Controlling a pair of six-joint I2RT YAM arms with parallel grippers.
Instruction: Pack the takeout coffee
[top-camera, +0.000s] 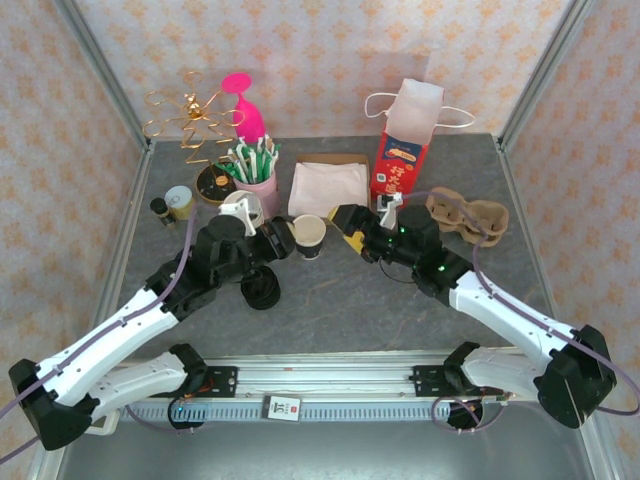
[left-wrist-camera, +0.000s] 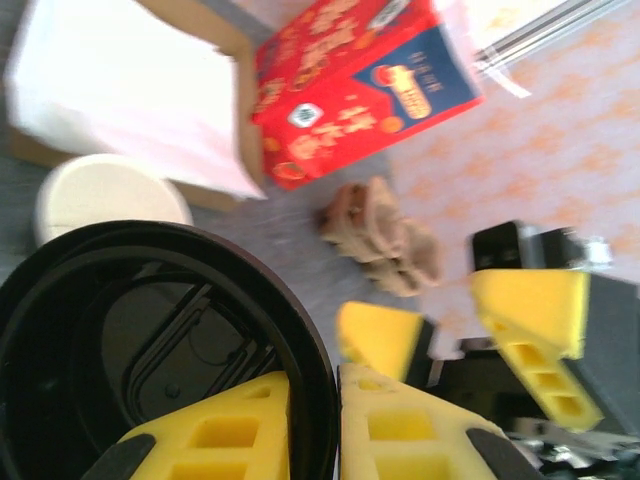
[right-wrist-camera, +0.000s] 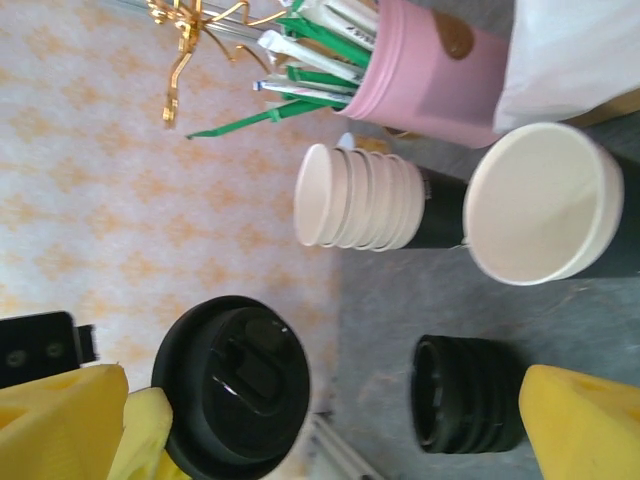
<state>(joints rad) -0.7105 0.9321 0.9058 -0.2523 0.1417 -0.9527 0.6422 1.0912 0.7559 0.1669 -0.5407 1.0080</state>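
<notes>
The grey table (top-camera: 340, 300) is carrying an open paper cup (top-camera: 309, 234) near its middle, with a stack of black lids (top-camera: 262, 291) sitting nearer and to the left. Along the far side, a pink holder of stirrers (top-camera: 260, 185), a napkin stack (top-camera: 328, 187) and a red bag (top-camera: 400, 165) are standing in a row. A cardboard cup carrier (top-camera: 466, 215) is lying on the right.

upright paper cup (top-camera: 308, 236): 1
nested cup stack (top-camera: 240, 209): 1, standing upright, several cups, exact count unclear
single black lid (right-wrist-camera: 230, 385): 1
black lid stack (top-camera: 262, 291): 1, several lids
pink straw holder (top-camera: 262, 185): 1
napkin pile (top-camera: 328, 188): 1
red paper bag (top-camera: 402, 150): 1
pulp cup carrier (top-camera: 465, 213): 1
gold wire stand (top-camera: 195, 125): 1
</notes>
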